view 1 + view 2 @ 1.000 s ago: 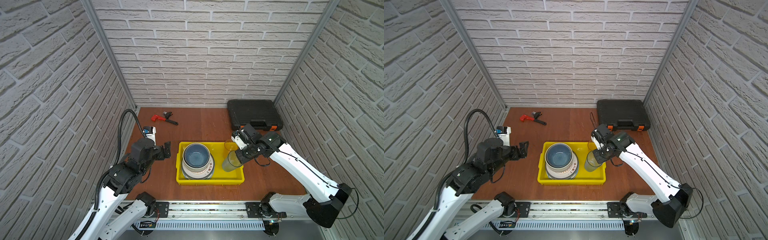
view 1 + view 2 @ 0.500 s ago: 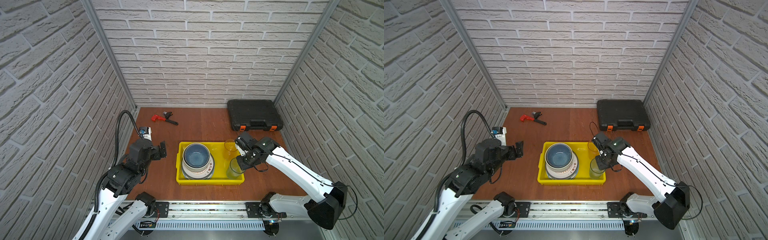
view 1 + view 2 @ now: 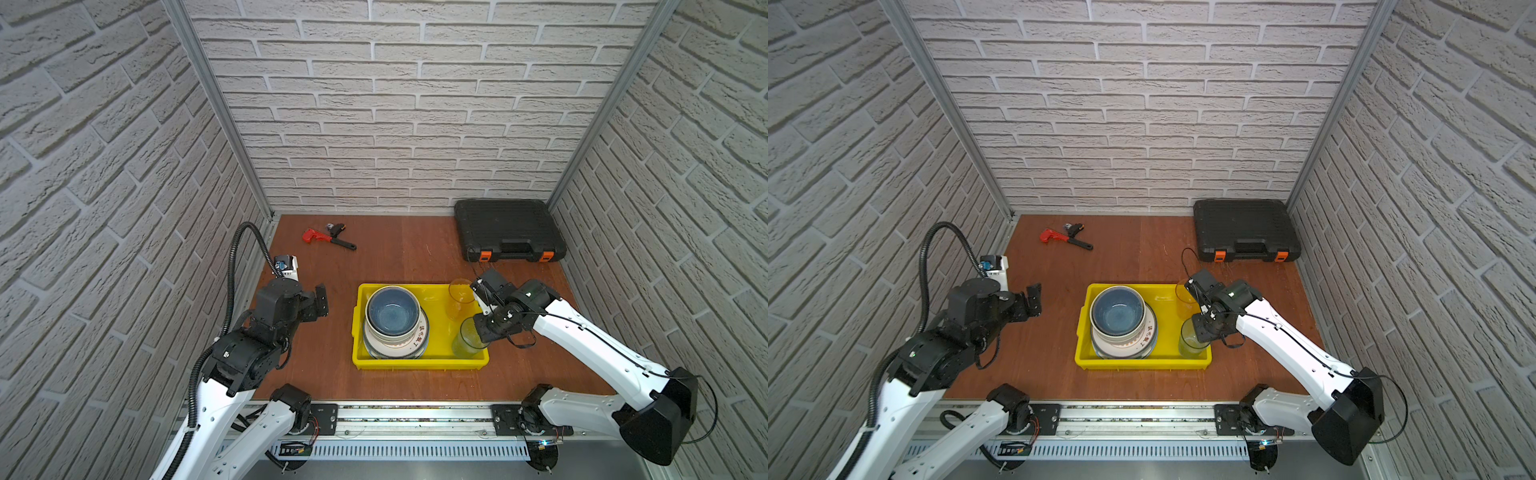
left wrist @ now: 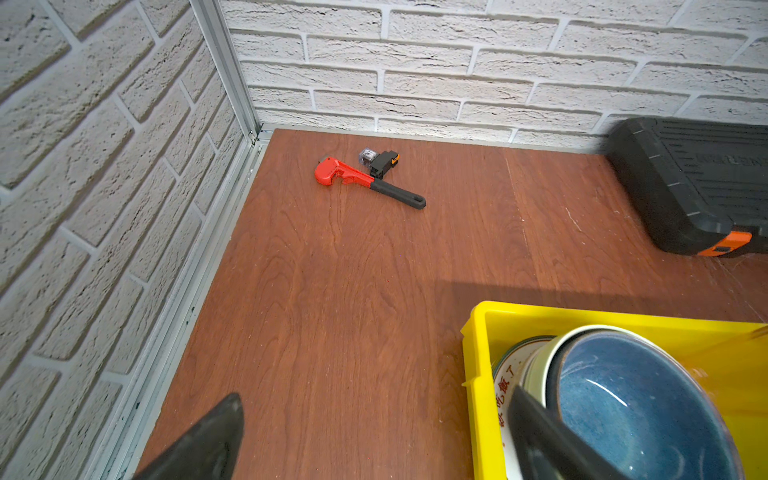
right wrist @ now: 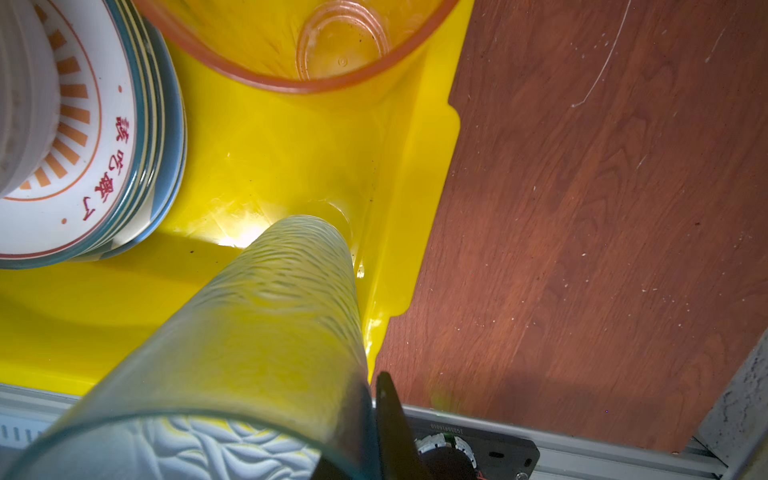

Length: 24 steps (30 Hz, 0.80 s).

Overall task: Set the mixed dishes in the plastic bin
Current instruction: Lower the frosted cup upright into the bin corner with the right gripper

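Inside the yellow bin [image 3: 415,362], beside stacked dishes [image 3: 392,312], right gripper [image 3: 478,333] pinches green tumbler [image 3: 466,345]; left gripper [image 3: 320,300] gapes.

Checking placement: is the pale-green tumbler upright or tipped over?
Upright: the green tumbler stands mouth-up in the yellow bin, rim pinched by the right pincer.

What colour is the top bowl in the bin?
The bowl is dark blue, clearest in a top view.

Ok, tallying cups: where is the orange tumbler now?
In both top views the orange tumbler stands in the back right corner of the yellow bin, behind the green tumbler.
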Each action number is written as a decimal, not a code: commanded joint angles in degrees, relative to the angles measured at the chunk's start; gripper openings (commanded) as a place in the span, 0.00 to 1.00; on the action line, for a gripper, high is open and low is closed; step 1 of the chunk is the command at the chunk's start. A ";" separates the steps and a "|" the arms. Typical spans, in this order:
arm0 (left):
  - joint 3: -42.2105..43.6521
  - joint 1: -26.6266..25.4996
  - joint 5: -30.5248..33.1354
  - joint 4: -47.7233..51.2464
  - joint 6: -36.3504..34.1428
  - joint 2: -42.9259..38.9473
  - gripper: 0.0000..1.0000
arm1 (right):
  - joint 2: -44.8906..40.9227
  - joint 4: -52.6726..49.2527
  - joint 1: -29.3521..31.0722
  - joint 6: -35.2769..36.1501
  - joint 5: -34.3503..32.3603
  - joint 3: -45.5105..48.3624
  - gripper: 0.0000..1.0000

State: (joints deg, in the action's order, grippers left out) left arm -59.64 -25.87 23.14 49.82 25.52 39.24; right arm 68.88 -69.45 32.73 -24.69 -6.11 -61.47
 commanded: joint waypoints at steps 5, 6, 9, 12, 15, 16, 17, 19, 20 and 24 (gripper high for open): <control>-0.55 0.88 1.45 0.12 -0.36 -1.70 0.98 | 0.20 0.32 -0.12 0.30 0.33 -0.04 0.07; -0.47 0.99 1.39 0.18 -0.38 -1.73 0.98 | 0.49 0.24 -0.13 0.38 0.35 -0.05 0.07; -0.39 1.06 1.39 0.49 -0.53 -1.81 0.98 | 1.41 -0.11 -0.11 0.78 0.62 -0.05 0.07; -0.43 1.16 1.42 0.71 -0.83 -1.81 0.98 | 2.04 -0.51 0.05 1.12 1.08 -0.04 0.07; -0.46 1.36 1.42 0.78 -1.17 -1.81 0.98 | 2.49 -0.69 0.13 1.31 1.24 -0.14 0.07; -0.49 1.45 1.42 0.80 -1.25 -1.88 0.98 | 2.61 -0.60 0.23 1.31 1.19 -0.14 0.08; -0.50 1.47 1.41 0.80 -1.24 -1.86 0.98 | 2.73 -0.57 0.23 1.37 1.19 -0.14 0.08; -0.40 1.56 1.39 0.87 -1.34 -1.72 0.98 | 3.01 -0.38 0.32 1.40 1.19 0.04 0.09; -0.40 1.61 1.39 0.89 -1.39 -1.74 0.98 | 3.22 -0.26 0.40 1.44 1.19 0.12 0.11; -0.61 1.70 1.41 0.98 -1.74 -1.32 0.98 | 3.78 -0.07 0.57 1.57 0.84 0.21 0.17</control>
State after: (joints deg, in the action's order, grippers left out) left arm -59.61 -24.64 23.33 51.05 24.88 38.00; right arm 72.16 -69.52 32.88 -23.53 -4.89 -61.45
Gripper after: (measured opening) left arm 0.983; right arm 0.160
